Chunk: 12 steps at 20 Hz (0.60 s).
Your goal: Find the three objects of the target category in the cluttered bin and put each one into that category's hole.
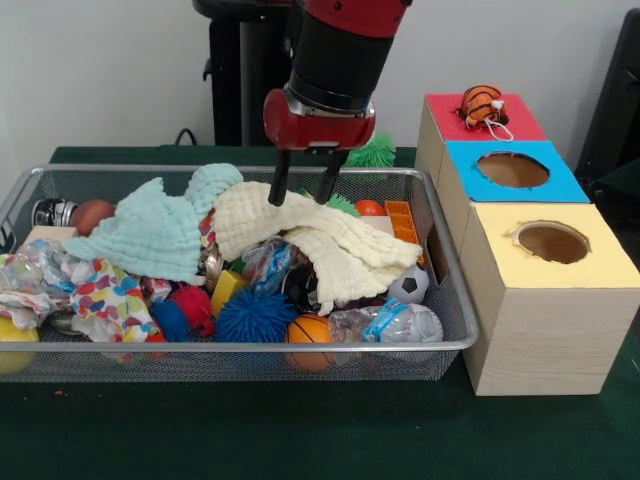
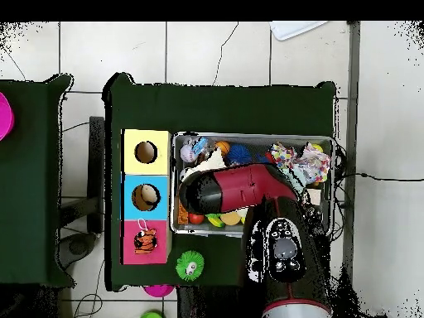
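At the centre of the front view, the red and black arm came down from the top edge, and its gripper (image 1: 303, 190) hung over the far side of the bin (image 1: 240, 347). The two dark fingers (image 1: 279, 180) were spread a moderate way apart, with nothing between them. Their tips reached the top of a cream cloth (image 1: 330, 245), though whether they pressed into it or only hovered just above could not be told.

The bin, a wide wire mesh basket, filled the left and middle of the frame on a dark green table (image 1: 300, 430). A pale green cloth (image 1: 150, 230) lay heaped beside the cream one, toward the left. Along the near wall sat a blue spiky ball (image 1: 255, 315), a small orange basketball (image 1: 310, 330), a crushed plastic bottle (image 1: 395, 323) and a little soccer ball (image 1: 409, 285).

At the right of the frame stood three boxes in a row: a yellow-topped box (image 1: 550, 300) nearest, a blue-topped box (image 1: 510, 172) behind it, and a red-topped box (image 1: 480, 118) farthest. The yellow and blue tops each had a round hole. A small orange striped toy (image 1: 482, 104) rested on the red one.

In the overhead view, the arm (image 2: 240, 189) covered much of the bin (image 2: 319, 141), hiding the gripper.
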Available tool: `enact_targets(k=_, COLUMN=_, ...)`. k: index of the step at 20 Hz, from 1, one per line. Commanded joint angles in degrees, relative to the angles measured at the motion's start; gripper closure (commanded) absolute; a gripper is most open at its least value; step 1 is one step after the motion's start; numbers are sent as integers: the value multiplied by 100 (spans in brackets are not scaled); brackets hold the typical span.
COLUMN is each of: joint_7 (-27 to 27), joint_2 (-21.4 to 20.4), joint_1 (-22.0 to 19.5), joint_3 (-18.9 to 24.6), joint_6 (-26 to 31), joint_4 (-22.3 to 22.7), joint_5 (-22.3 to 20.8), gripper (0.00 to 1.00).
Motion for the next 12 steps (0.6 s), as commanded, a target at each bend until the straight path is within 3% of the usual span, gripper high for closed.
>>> enact_targets(k=1, joint_7=1340, joint_2=592, joint_1=139, joint_3=-357, joint_6=-594, joint_4=-127, joint_5=-135, gripper=0)
enact_targets(k=12, joint_7=1246, joint_2=911, joint_1=178, joint_3=-573, joint_6=-1131, joint_4=-42, joint_5=156, gripper=0)
